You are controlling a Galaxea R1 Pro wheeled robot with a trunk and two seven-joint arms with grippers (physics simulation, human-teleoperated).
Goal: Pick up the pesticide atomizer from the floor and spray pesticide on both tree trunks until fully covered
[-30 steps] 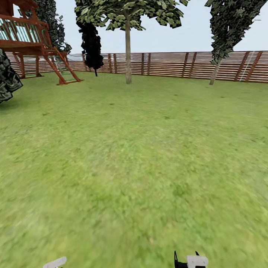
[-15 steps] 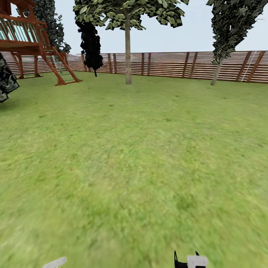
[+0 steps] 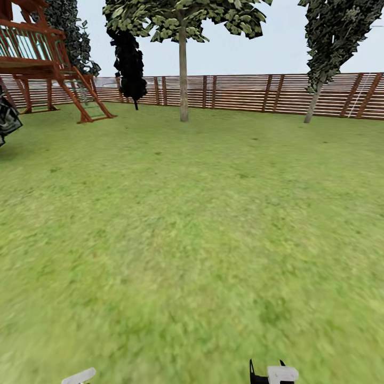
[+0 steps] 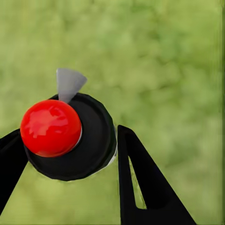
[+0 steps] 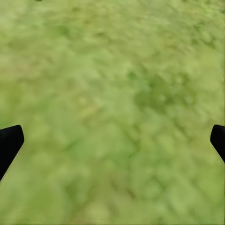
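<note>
The left gripper (image 4: 65, 154) is clamped around the sprayer (image 4: 70, 136) just under its red knob, a light, stiff bottle best held there, while the right gripper (image 5: 112, 140) hangs wide open above the grass (image 3: 192, 224).

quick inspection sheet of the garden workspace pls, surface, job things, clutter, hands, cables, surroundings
surface: green lawn, fairly even.
job's things: black round-capped atomizer with a red ball top and grey nozzle, between the left hand's fingers; pale-trunked leafy tree ahead near the fence; second leaning tree far right.
clutter: nothing seen on the grass.
hands: left hand shut on the atomizer; right hand open, nothing between its fingers, over grass.
cables: nothing seen.
surroundings: brown slatted wooden fence; red-brown wooden play tower with ladder; black cone-shaped cypress.
</note>
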